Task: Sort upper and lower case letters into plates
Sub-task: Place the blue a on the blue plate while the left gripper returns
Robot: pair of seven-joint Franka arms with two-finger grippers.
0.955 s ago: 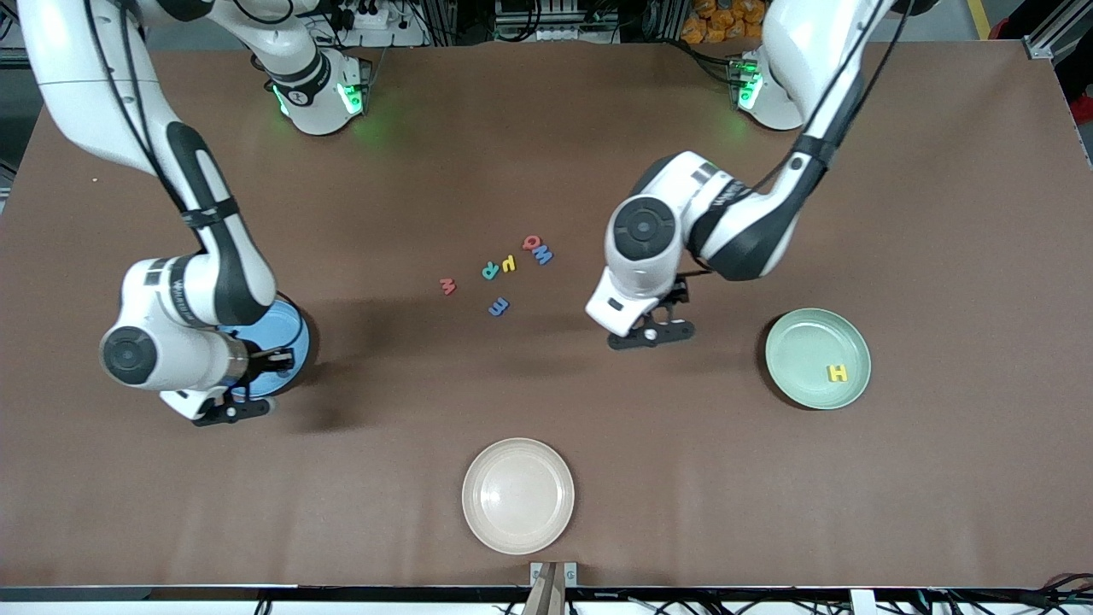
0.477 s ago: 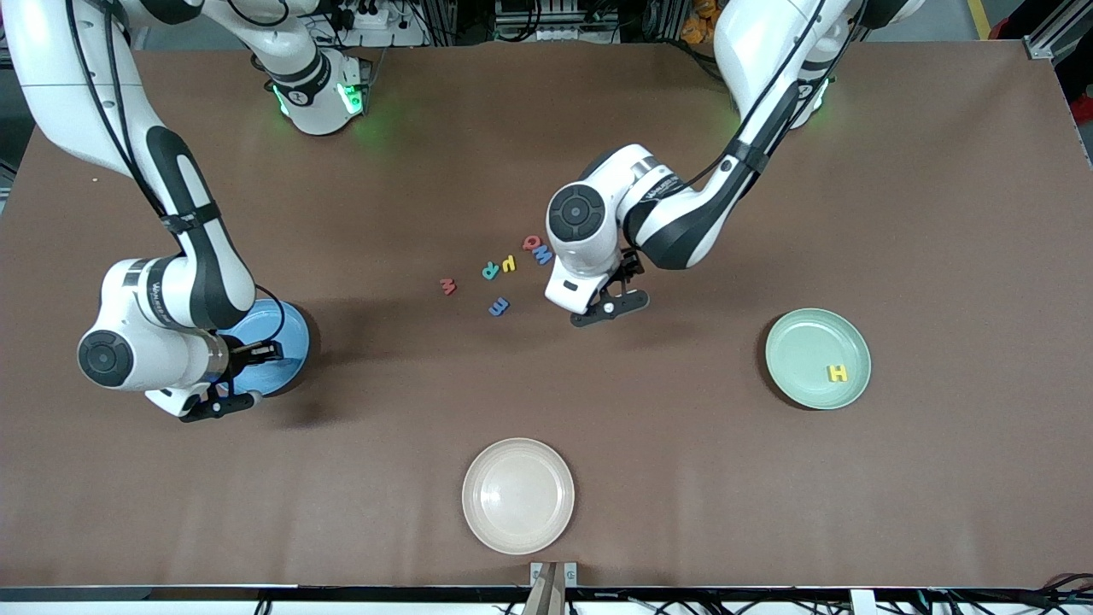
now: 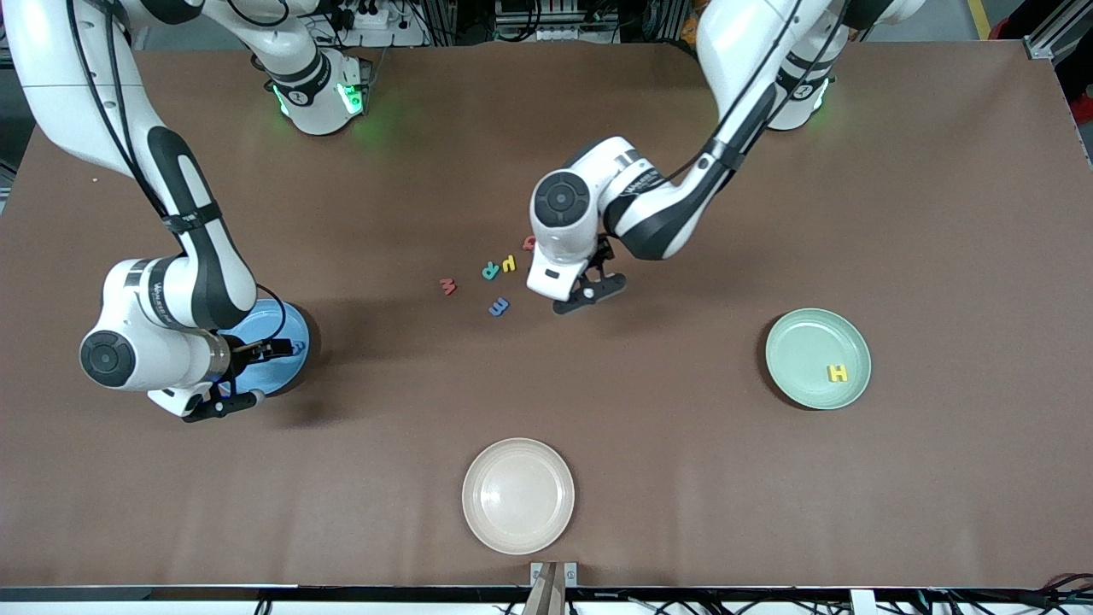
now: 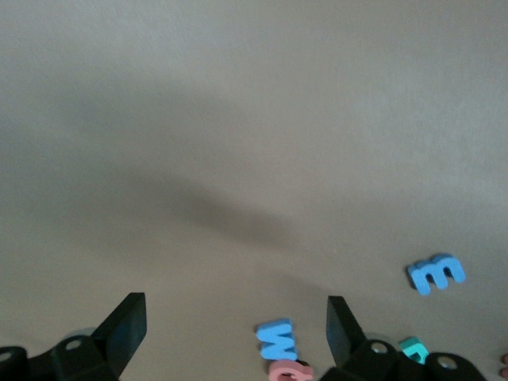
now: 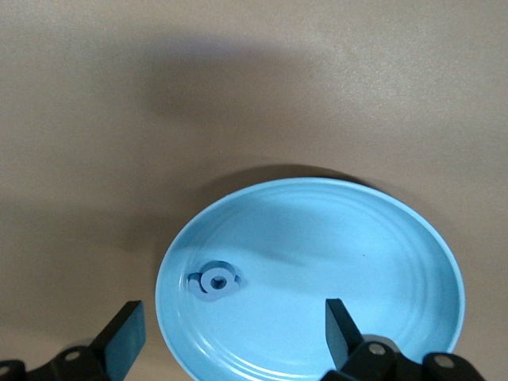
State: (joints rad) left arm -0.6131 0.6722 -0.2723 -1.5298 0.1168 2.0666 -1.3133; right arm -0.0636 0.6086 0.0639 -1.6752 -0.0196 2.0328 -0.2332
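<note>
Both grippers (image 4: 230,337) (image 5: 230,337) open, over letters (image 3: 498,305), blue plate (image 5: 381,238)

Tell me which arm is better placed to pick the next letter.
Left: the left gripper, open, hangs over the loose letters, the blue W between its fingers. The right gripper is open over the blue plate.

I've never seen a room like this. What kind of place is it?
Probably a robot lab: two arms reach over a brown table, the left gripper above toy letters, the right gripper above a blue plate.
</note>
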